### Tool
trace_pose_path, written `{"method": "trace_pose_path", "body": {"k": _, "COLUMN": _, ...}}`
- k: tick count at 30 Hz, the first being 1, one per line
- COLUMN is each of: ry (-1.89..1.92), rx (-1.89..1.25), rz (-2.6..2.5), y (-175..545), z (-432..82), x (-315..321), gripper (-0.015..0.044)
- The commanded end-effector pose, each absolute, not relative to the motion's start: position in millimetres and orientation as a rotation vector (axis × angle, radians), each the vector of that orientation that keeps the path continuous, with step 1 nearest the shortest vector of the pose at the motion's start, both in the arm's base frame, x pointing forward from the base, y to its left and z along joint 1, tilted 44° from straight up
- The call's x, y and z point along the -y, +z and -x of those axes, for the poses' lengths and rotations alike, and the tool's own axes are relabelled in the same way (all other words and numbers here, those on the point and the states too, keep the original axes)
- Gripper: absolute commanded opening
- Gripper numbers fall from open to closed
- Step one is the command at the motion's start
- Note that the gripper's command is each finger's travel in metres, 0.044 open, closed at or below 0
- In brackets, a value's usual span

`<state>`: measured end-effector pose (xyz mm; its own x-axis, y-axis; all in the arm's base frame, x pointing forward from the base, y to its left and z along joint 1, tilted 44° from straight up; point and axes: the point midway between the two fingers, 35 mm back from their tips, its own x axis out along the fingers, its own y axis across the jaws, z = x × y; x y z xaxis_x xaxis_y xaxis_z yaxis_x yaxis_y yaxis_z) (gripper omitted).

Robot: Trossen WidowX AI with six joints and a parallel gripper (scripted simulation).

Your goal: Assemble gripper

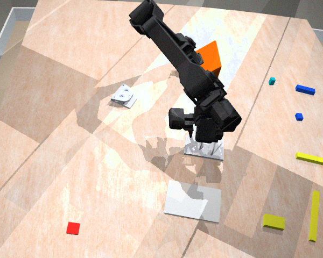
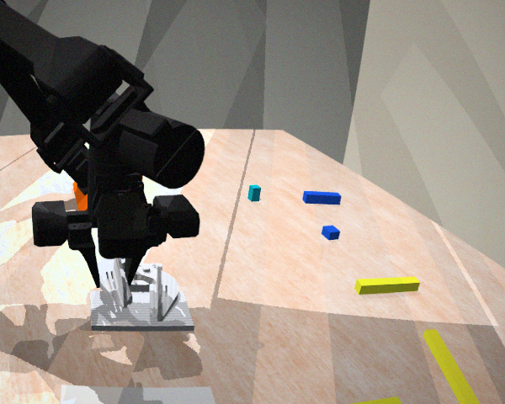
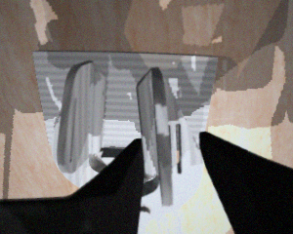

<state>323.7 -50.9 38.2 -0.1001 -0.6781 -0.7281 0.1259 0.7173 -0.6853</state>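
The gripper base is a ribbed grey-white plate on the table below the arm. My gripper is shut on one light grey jaw, which stands nearly upright over the base. The other jaw stands on the base beside it, and the two are apart at their upper ends. The pins and gear teeth are mostly hidden, so I cannot tell whether the teeth mesh. The housing plate, white with two round holes, lies apart at the left.
A flat pale rectangle lies in front of the base. An orange block is behind the arm. A red square lies front left. Yellow, blue and teal blocks lie at the right.
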Motion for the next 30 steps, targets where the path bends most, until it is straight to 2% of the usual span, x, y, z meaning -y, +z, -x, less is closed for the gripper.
{"method": "trace_pose_path", "body": {"k": 1, "ry": -0.718, "rx": -1.53, "rz": 0.475, "y": 38.6, "z": -324.0, "x": 51.8, "gripper": 0.0134}}
{"method": "trace_pose_path", "body": {"k": 30, "ry": -0.716, "rx": -1.531, "rz": 0.478, "y": 34.1, "z": -323.5, "x": 56.0, "gripper": 0.0134}}
